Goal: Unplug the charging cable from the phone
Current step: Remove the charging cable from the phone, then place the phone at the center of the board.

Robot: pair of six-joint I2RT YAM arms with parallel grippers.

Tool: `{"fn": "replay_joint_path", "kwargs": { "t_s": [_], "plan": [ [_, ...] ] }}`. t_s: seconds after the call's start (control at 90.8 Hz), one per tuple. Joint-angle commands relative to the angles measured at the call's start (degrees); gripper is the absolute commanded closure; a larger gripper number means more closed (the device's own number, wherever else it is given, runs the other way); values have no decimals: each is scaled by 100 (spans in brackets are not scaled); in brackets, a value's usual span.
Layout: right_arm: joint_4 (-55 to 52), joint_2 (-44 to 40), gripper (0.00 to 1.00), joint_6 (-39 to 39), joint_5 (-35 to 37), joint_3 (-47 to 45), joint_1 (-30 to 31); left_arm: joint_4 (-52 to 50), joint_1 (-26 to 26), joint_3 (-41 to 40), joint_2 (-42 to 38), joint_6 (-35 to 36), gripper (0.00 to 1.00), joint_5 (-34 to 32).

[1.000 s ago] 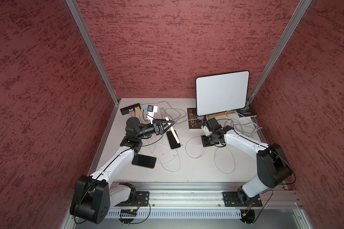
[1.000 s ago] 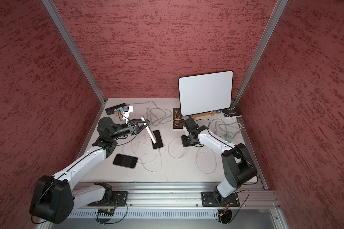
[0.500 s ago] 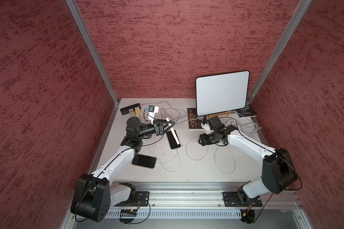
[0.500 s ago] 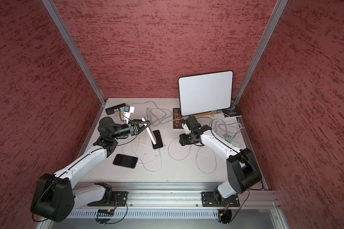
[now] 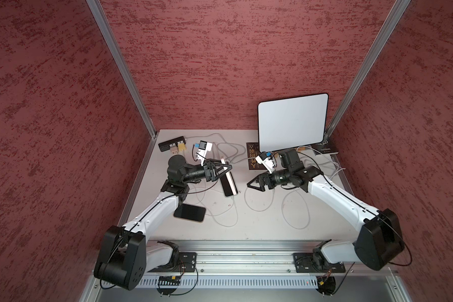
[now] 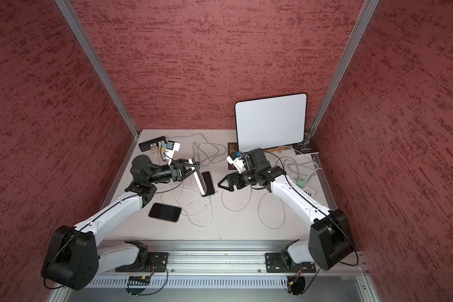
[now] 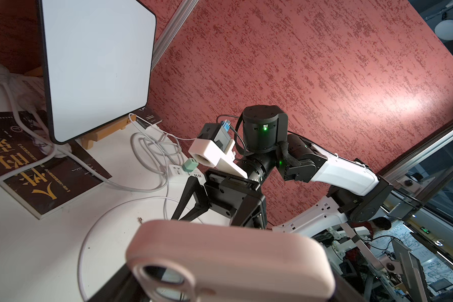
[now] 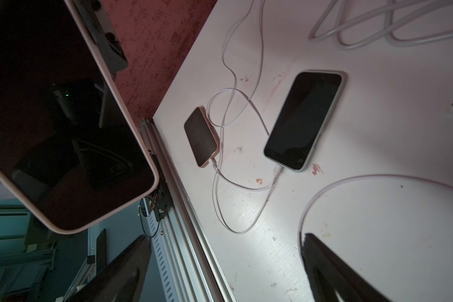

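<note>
Both top views are evenly lit and sharp, with soft shadows. In the left wrist view a warm bright patch glows on the wall [image 7: 403, 102], and the near pink phone [image 7: 228, 258] is blurred. The right wrist view is dimmer, with glare on the table [image 8: 377, 209].

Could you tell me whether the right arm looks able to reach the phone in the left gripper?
Probably yes: the open right gripper points at the phone that the left gripper holds up, with open air between them; cables lie flat below.
</note>
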Motion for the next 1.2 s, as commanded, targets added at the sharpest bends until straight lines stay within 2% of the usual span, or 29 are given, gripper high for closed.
{"fn": "replay_joint_path", "kwargs": {
  "t_s": [0.0, 0.198, 0.441, 1.091, 1.19],
  "plan": [
    [801, -226, 1, 272, -991, -59, 44, 411, -84, -11, -32, 68, 88, 179],
    [1382, -330, 1, 594, -1319, -103, 246, 386, -231, 19, -36, 146, 88, 202],
    [1634, -241, 1, 721, -1285, -65, 568, 385, -397, 77, 7, 165, 88, 194],
    [1710, 220, 1, 625, -1136, 185, 1094, 367, -600, 139, 47, 206, 87, 167],
    [1746, 249, 5, 638, -1143, 169, 1100, 367, -603, 139, 54, 207, 87, 167]
  ]
}}
